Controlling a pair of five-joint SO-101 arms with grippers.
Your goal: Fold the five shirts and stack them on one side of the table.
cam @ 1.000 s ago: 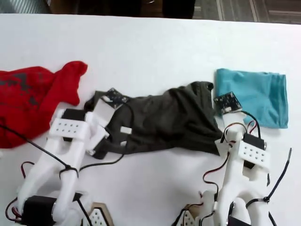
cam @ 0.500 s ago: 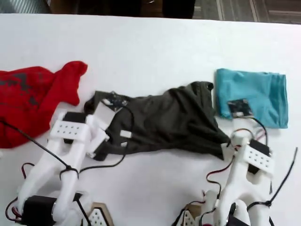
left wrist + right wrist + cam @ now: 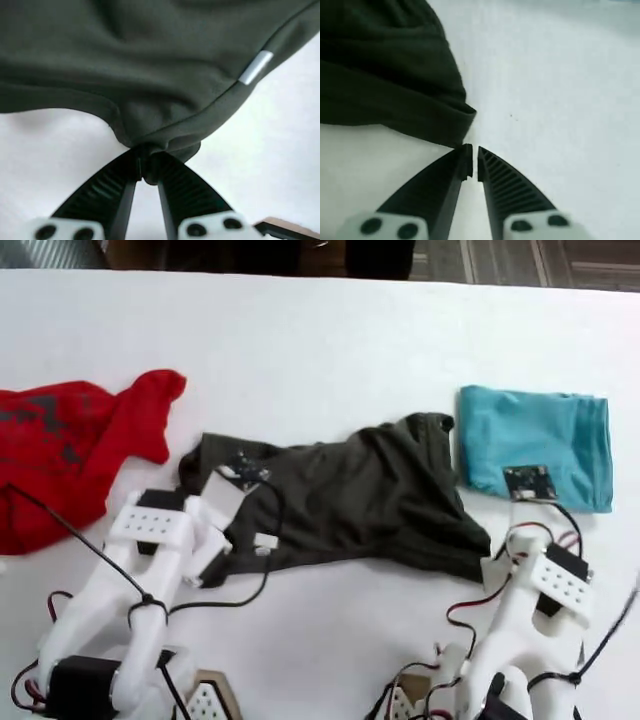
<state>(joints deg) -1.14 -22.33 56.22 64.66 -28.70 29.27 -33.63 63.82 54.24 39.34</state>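
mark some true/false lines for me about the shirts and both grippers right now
1. The left gripper is clamped on the dark shirt's edge. True.
2. The right gripper holds the dark shirt too. False: its jaws are shut on nothing, just off the shirt's hem, over the bare table.
3. The teal shirt lies folded flat beside the dark shirt. True.
4. The red shirt is folded and stacked on the teal one. False: it lies crumpled on the left arm's side of the table, apart from the teal shirt.
5. The dark shirt is neatly folded. False: it lies spread and rumpled between the two arms.
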